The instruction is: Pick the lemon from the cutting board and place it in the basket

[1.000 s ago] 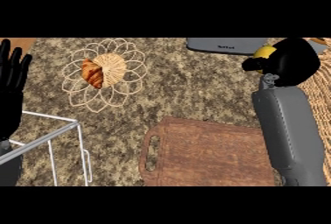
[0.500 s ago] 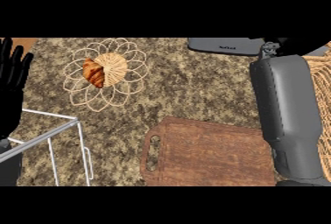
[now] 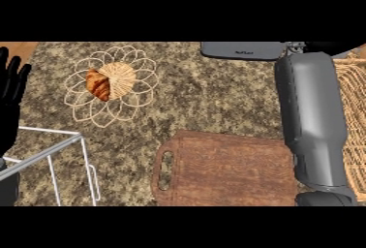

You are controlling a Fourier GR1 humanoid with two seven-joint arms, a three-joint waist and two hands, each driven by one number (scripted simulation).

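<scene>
Right hand of mine is reaching out past the top edge of the view, so only the grey forearm (image 3: 312,121) is showing; whether its fingers are curled round the lemon I cannot tell, and the lemon itself is nowhere in sight. Nearer me than that hand, the cutting board (image 3: 225,169) is lying bare, so I am judging that the lemon is up in my hidden hand and that I am carrying it toward the basket (image 3: 353,111), whose wicker weave is showing just right of my forearm. Next I am needing to bring the hand over the basket's inside and lower before letting go. A dark flat device (image 3: 243,50) is sitting on the desk (image 3: 207,101) just left of where my wrist disappears. Far left, my left hand (image 3: 11,92) is resting, fingers straight. Between the two hands a croissant (image 3: 98,84) is lying on a wire trivet (image 3: 107,85), and a white wire rack (image 3: 53,160) is standing below my left hand.
</scene>
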